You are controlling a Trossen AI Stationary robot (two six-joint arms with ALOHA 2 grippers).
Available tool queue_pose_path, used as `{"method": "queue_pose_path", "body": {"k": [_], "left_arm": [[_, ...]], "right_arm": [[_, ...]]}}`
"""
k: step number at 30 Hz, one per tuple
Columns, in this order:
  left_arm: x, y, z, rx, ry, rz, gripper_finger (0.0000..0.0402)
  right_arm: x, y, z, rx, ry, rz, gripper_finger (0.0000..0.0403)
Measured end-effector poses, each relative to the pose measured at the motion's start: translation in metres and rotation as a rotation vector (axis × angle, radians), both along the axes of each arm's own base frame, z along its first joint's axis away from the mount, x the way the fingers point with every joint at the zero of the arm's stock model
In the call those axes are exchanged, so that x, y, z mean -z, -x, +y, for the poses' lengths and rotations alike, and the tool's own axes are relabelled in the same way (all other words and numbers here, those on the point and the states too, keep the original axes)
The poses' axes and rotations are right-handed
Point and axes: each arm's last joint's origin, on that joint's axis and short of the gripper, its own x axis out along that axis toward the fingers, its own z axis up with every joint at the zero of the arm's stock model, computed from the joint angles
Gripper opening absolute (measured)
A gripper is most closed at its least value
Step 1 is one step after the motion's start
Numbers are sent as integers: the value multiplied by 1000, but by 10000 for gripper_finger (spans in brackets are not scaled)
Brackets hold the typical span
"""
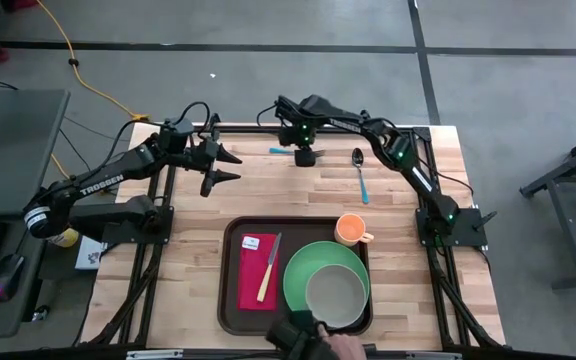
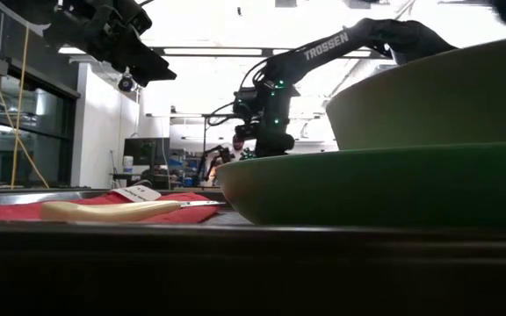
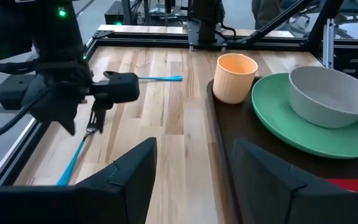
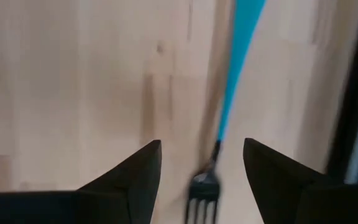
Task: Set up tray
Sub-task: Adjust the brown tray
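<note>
The dark brown tray (image 1: 231, 300) lies near the table's front edge. It holds a red napkin (image 1: 251, 280), a knife (image 1: 268, 270) and a green plate (image 1: 303, 268) with a grey bowl (image 1: 336, 298). An orange cup (image 1: 350, 230) stands at the tray's far right corner. A blue-handled fork (image 4: 229, 81) lies flat on the wood at the far edge. My right gripper (image 4: 202, 146) points down over it, open, one finger on either side of the neck above the tines, apart from it. My left gripper (image 1: 230, 167) hovers open at the far left, holding nothing.
A blue-handled spoon (image 1: 360, 175) lies on the wood to the right of the fork. A person's hand (image 1: 333, 343) reaches in at the table's near edge beside the bowl. Bare wood lies between the tray and the far edge.
</note>
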Motion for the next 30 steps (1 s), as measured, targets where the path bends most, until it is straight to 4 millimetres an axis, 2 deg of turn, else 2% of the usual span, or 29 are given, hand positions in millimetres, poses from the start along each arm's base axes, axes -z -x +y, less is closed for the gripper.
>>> {"method": "queue_pose_path", "body": {"k": [8, 21, 30], "left_arm": [[0, 0, 0, 0, 1, 1, 244], [0, 0, 0, 0, -1, 1, 244], [0, 0, 0, -6, -6, 3, 244]], "right_arm": [[1, -9, 2, 2, 101, -22, 206], [6, 1, -11, 80, 72, -7, 207], [6, 1, -12, 94, 69, -9, 207]]}}
